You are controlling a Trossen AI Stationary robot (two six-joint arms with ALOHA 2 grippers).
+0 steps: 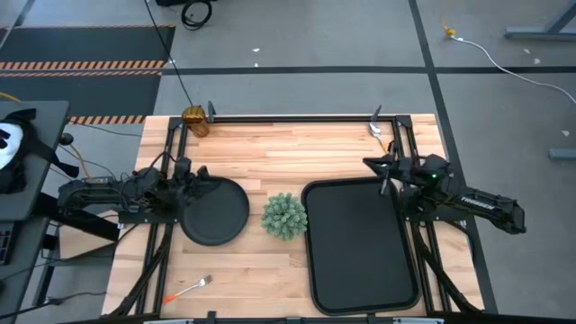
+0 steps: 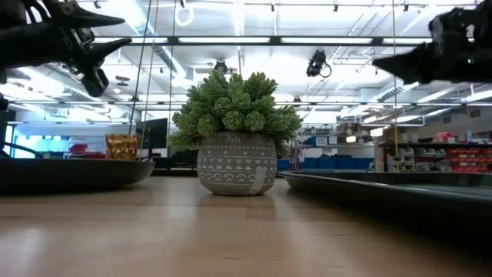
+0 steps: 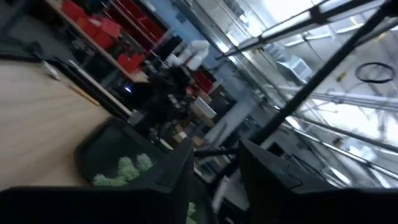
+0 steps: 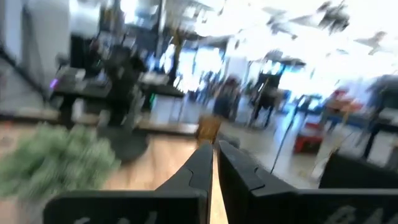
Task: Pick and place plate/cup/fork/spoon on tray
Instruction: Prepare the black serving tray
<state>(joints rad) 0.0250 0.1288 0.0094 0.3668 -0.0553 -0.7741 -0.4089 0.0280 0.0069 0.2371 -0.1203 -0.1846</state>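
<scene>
The round black plate (image 1: 214, 212) lies flat on the table's left half; its rim also shows in the low view (image 2: 69, 171). The black tray (image 1: 360, 245) lies flat on the right half. The amber cup (image 1: 194, 120) stands at the far left corner. A fork (image 1: 189, 288) with an orange handle lies near the front left edge. A spoon (image 1: 376, 129) lies at the far right. My left gripper (image 1: 192, 175) is open and raised over the plate's far left rim (image 3: 214, 168). My right gripper (image 1: 385, 171) is shut and empty above the tray's far right corner (image 4: 215, 168).
A fuzzy green plant in a grey patterned pot (image 1: 284, 216) stands between the plate and the tray (image 2: 236, 158). Black frame rails (image 1: 297, 117) run along the table's far edge and down both sides. Bare wood lies in front of the plate.
</scene>
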